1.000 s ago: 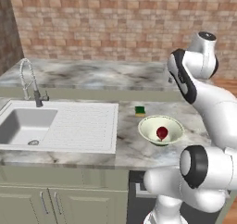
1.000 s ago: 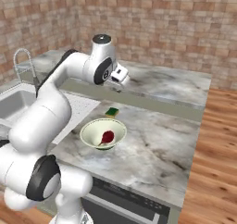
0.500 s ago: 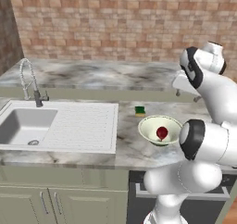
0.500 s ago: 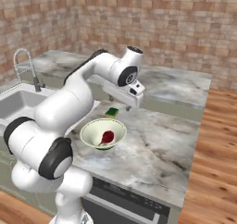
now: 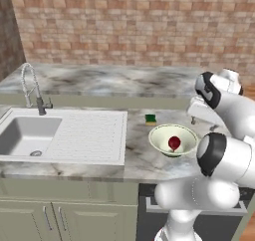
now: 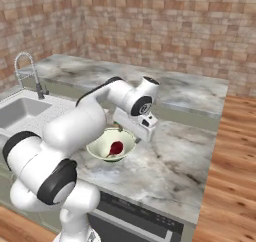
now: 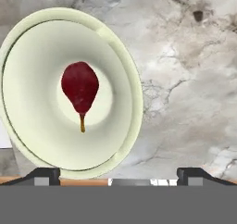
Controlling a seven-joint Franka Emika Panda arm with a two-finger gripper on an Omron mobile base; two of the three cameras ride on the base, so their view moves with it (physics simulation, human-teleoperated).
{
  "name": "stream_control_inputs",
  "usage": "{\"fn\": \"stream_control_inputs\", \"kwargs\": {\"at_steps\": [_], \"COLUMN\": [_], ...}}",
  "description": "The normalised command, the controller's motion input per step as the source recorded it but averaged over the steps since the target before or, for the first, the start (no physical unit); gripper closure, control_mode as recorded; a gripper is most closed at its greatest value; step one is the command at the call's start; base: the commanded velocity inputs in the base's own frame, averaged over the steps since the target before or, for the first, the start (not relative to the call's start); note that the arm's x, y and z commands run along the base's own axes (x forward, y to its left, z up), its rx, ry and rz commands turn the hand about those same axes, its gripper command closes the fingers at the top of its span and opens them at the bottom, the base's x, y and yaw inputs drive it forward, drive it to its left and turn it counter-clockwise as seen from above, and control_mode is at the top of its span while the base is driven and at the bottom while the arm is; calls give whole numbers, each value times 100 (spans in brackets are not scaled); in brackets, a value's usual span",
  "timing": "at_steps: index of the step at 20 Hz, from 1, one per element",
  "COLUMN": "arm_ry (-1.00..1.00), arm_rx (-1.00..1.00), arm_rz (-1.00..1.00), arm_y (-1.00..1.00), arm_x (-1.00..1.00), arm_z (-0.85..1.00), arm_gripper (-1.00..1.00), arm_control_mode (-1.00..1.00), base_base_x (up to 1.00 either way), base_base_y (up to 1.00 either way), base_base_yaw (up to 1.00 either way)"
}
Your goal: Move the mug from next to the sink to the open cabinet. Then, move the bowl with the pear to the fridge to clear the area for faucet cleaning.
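The bowl (image 7: 69, 93), pear (image 7: 80, 86) at its centre, fills the left of the hand view on the marble counter (image 7: 185, 79). The gripper (image 7: 118, 174) hovers above with jaws fully spread, empty. Lower with one finger inside the right rim and one outside, then close. Since the earlier frames, the arm has swung over the bowl.
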Motion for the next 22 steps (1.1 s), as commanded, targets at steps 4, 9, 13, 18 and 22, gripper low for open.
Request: {"fn": "stream_control_inputs", "kwargs": {"at_steps": [4,9,13,18,22], "arm_ry": [3,2,0,0,0], "arm_rx": [19,15,3,0,0], "arm_rz": [-8,-7,-1,-2,0], "arm_y": [-19,-10,0,0,14], "arm_x": [0,3,1,17,4], "arm_z": [-75,-51,-12,-27,-22], "arm_gripper": [-100,-100,-100,-100,-100], "arm_control_mode": [-100,-100,-100,-100,-100], "base_base_x": [0,0,0,0,0], "base_base_y": [0,0,0,0,0], "base_base_yaw": [0,0,0,0,0]}}
